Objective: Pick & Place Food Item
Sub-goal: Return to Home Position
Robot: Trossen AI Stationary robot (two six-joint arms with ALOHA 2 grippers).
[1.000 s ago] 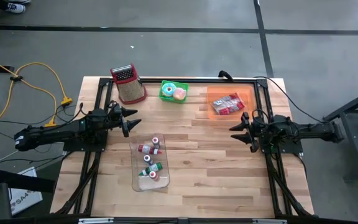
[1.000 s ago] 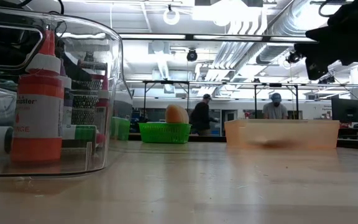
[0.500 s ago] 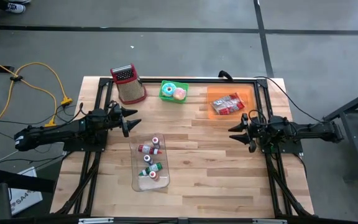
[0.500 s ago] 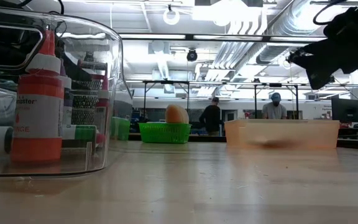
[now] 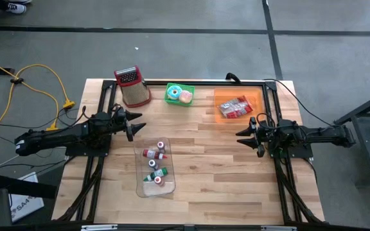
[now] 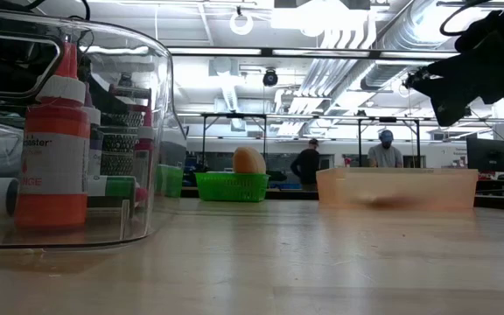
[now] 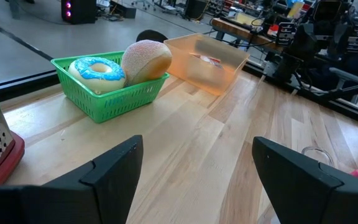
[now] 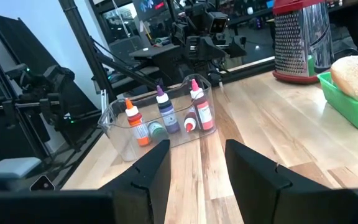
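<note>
a pale wood table [image 5: 198, 167] in a workshop hall. the left claw [image 7: 197, 149] hangs over its left side, fingers spread wide, holding nothing. along the far edge stand a grater [image 5: 132, 86], the green basket [image 5: 169, 100] with the blue donut [image 7: 97, 68] and white donut [image 7: 145, 59] inside, then an orange bin [image 5: 218, 96]. the right claw [image 8: 197, 149] hangs over the right side, parted and empty.

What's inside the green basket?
The green basket holds a blue donut lying flat and a pale donut standing on edge against it. The two fill the basket, so its floor and anything under them are covered.
</note>
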